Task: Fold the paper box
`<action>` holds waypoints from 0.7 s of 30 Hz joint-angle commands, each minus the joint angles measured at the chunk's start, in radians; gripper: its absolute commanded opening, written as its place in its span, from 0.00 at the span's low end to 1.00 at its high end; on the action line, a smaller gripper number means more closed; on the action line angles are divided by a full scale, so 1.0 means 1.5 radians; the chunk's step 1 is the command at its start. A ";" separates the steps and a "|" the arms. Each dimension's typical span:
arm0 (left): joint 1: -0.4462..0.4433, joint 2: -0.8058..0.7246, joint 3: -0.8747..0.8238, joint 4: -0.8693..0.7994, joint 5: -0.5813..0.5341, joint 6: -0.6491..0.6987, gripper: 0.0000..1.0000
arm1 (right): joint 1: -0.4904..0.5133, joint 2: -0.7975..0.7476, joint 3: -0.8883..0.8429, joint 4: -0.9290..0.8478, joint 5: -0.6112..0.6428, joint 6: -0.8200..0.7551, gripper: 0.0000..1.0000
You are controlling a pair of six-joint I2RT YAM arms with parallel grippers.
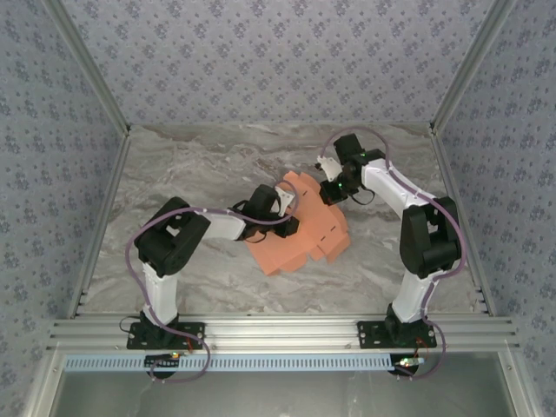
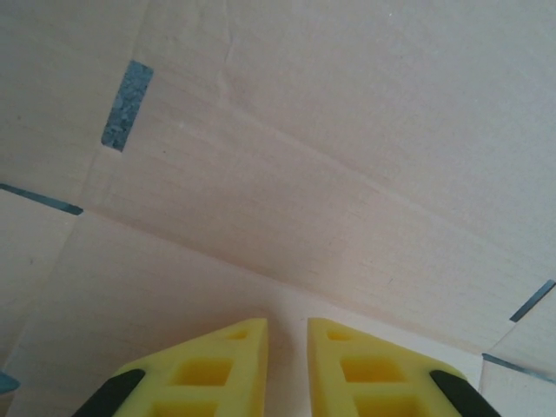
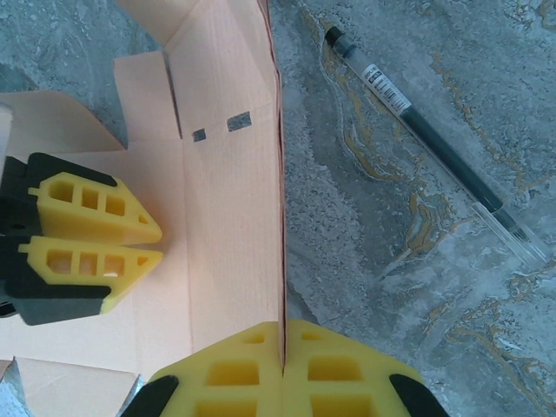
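Right claw (image 3: 282,334) pressed together, pinching the paper box (image 3: 226,217) by its raised edge! Left claw (image 2: 287,334) faces a flat panel just ahead, fingers nearly together, slim gap showing. Pen (image 3: 434,130) lies on the counter (image 3: 365,287), off to one side of the right claw.

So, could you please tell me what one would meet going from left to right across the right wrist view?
Left gripper → paper box, its right edge raised → pen lying on the marble.
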 commanded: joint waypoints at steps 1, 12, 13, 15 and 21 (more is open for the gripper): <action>-0.001 0.031 -0.035 0.043 0.000 -0.029 0.16 | 0.014 -0.011 0.017 0.004 -0.008 0.030 0.00; -0.002 0.054 -0.110 0.211 -0.032 -0.113 0.08 | 0.154 -0.065 -0.044 0.056 0.107 0.109 0.00; -0.002 0.056 -0.116 0.226 -0.034 -0.119 0.08 | 0.164 -0.066 -0.051 0.066 0.116 0.115 0.00; -0.002 0.060 -0.130 0.260 -0.042 -0.135 0.08 | 0.184 -0.067 -0.064 0.087 0.131 0.129 0.00; -0.002 0.062 -0.158 0.319 -0.054 -0.159 0.07 | 0.207 -0.066 -0.084 0.132 0.161 0.152 0.00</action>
